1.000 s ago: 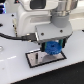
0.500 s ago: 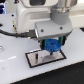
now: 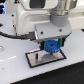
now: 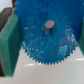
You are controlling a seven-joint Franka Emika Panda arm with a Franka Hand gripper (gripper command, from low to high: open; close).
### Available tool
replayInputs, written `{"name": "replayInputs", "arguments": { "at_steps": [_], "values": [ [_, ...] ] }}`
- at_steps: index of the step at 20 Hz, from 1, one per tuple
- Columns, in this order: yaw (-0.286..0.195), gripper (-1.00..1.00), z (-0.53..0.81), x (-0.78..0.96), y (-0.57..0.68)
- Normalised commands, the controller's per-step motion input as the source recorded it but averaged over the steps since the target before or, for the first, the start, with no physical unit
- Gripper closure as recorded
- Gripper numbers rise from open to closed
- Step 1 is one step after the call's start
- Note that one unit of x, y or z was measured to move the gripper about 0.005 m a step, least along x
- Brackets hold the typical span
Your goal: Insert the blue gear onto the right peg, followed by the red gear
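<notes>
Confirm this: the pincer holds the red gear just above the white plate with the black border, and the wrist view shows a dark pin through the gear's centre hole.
Wrong in one respect: the gear in the pincer is the blue gear, not the red one, as both views show. The rest stands: it sits just above the white plate in the exterior view, and a dark pin shows in its centre hole in the wrist view.

My fingers visible on both sides of the blue gear; closed on it. Blue gear cut off by wrist view edge. Plate partly covered, pegs too blurred to tell.
</notes>
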Motion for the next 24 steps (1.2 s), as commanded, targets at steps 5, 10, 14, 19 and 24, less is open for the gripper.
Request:
{"name": "replayInputs", "arguments": {
  "at_steps": [5, 10, 14, 19, 24],
  "values": [
    [0.0, 1.0, 0.26, 0.34, -0.05],
    [0.0, 1.0, 0.35, 0.56, -0.05],
    [0.0, 1.0, 0.02, 0.28, -0.02],
    [0.0, 1.0, 0.02, 0.1, 0.0],
    [0.0, 1.0, -0.03, 0.08, 0.02]
  ]
}}
